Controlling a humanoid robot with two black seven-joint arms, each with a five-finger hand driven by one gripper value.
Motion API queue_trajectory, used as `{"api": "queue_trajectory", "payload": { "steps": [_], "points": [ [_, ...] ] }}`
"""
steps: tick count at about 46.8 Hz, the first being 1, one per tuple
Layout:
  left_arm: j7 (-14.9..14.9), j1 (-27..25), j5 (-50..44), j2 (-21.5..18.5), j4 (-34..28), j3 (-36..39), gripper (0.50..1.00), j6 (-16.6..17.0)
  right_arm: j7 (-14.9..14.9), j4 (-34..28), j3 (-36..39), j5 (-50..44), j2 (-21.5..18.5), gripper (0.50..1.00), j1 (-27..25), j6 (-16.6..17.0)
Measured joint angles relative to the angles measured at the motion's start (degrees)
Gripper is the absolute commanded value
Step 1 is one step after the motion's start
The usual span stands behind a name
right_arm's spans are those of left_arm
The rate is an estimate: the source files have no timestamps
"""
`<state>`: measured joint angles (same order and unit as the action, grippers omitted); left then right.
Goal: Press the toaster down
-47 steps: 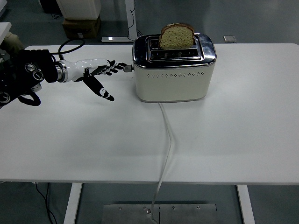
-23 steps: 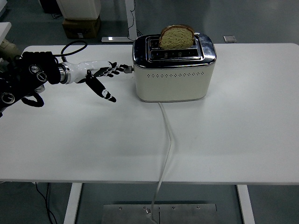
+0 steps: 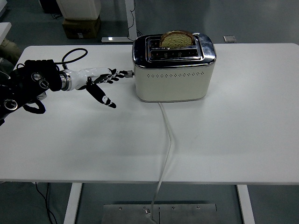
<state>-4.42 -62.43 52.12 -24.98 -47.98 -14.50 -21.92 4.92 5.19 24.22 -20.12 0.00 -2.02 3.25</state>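
bread sinks as the lever goes down

the toaster [image 3: 174, 67] stands toward the far side of the table [image 3: 224, 135], a little right of its middle, with its white cord [image 3: 167, 144] trailing from its front down to the near edge. the left hand [image 3: 100, 80] is at the toaster's left end, its fingers stretched out flat and holding nothing, the fingertips [image 3: 117, 74] resting on the small lever [image 3: 127, 73] that sticks out of that end. the thumb points down and away toward the near side.

the change from half a second ago is clear. the slice of bread [image 3: 177, 39] stood tall out of the back slot then; now only its rounded crust shows above the chrome top. the lever and the fingertips on it have dropped too, from near the toaster's top rim to lower on its left end, and the arm has shifted a little to follow.

that means the press is under way and working. i judge it is not finished, since part of the bread still shows above the slot, and whether the lever has latched cannot be told from here. the push probably needs to carry on straight down, with the fingertips kept on the lever so they do not slip off its end.

the right arm is not in view.
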Motion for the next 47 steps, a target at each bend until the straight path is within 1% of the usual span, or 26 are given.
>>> {"api": "queue_trajectory", "payload": {
  "steps": [15,29,36,41,47],
  "points": [
    [0.04,1.42,-0.04,-0.03,0.17,0.01,1.000,0.79,0.00,0.00,0.04,0.00,0.00,1.000,-0.24,0.01],
    [-0.13,1.59,-0.09,1.69,3.99,0.02,1.000,0.83,-0.09,0.00,0.04,0.00,0.00,0.998,-0.65,0.00],
    [-0.31,2.85,-0.13,2.75,5.63,0.00,1.000,1.01,-0.10,0.00,0.04,0.00,0.00,1.000,-0.98,0.00],
    [-0.32,3.17,-0.17,2.88,6.05,-0.03,1.000,2.19,-0.08,0.00,0.04,0.00,0.00,0.998,-0.97,-0.01],
    [-0.32,3.56,-0.71,2.43,6.05,-0.11,1.000,2.46,-0.09,0.00,0.04,0.00,0.00,1.000,-1.04,-0.05]
  ]
}}
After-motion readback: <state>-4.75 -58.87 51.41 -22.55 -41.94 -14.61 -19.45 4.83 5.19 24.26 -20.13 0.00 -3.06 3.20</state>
